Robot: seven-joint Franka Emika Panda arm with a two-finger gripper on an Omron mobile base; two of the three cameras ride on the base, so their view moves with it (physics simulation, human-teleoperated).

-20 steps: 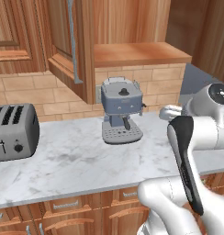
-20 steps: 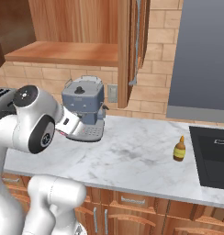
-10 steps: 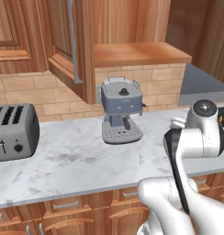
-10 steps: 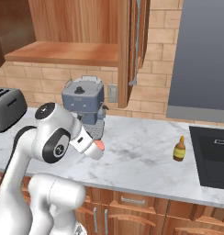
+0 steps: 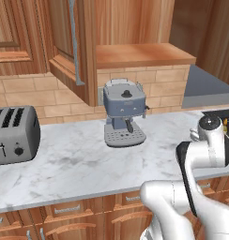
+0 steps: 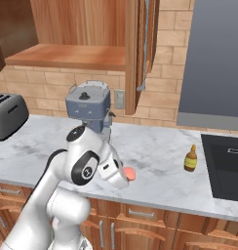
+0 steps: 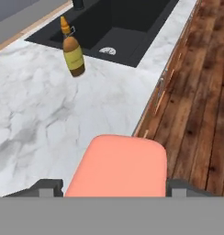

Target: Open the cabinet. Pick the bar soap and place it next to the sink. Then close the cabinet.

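Gripping the soap (image 7: 117, 166) between both fingertips (image 7: 180, 187); jaws stand wide, one tip on each side of the pinkish block. In the right base view the soap (image 6: 128, 173) sticks out of the gripper (image 6: 122, 177), over the near edge of the counter (image 6: 155, 161), left of the amber bottle (image 6: 190, 158) and well apart from it.

Sink (image 6: 227, 166) is at the far right, sunk in the marble; the bottle stands upright on the counter just left of it. Hand view looks along the counter toward the sink (image 7: 114, 28), with the bottle (image 7: 73, 49) between soap and basin, and the wooden floor (image 7: 196, 101) off the counter's near edge.

Cabinet (image 6: 140, 49) is open: one door swings out toward the room, bar handle (image 6: 144, 49) on its edge, bare shelf (image 6: 67, 56) showing. Left base view shows the other door (image 5: 69, 47), the left one, open too.

Coffee machine sits on the counter below the cabinet, toaster (image 5: 13, 135) at far left.
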